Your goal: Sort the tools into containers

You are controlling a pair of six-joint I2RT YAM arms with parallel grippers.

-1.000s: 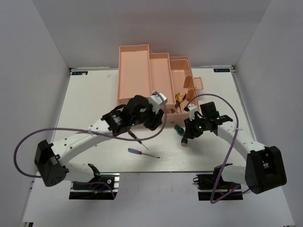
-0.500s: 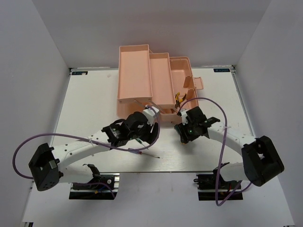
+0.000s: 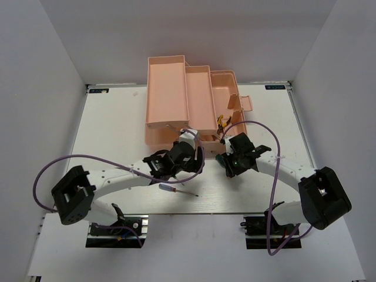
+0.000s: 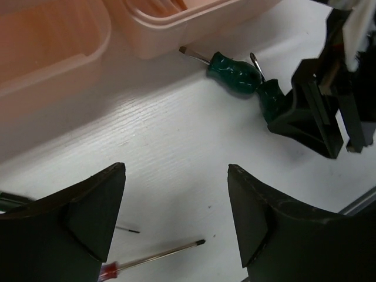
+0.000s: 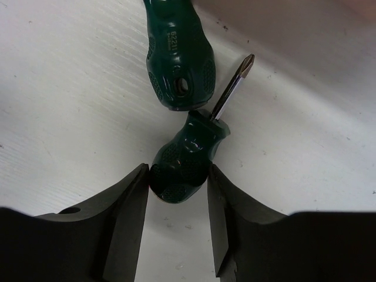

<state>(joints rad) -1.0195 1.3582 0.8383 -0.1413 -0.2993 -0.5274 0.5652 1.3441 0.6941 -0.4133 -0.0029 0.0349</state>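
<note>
White table (image 3: 117,117) holds a pink toolbox (image 3: 167,88) at the back. One stubby green screwdriver (image 5: 188,158) lies flat near it, its handle end between the right gripper (image 5: 176,176) jaws. They sit close on both sides; I cannot tell if they press. It should squeeze firmly and lift straight up, missing the other green screwdriver (image 5: 176,59) just beside. The left gripper (image 4: 176,176) is wide open and empty, over a thin screwdriver (image 4: 153,258).

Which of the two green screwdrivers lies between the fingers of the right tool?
The Phillips-tipped screwdriver: its handle sits between the fingers of the right tool. The flat-bladed screwdriver lies beyond the fingertips.
</note>
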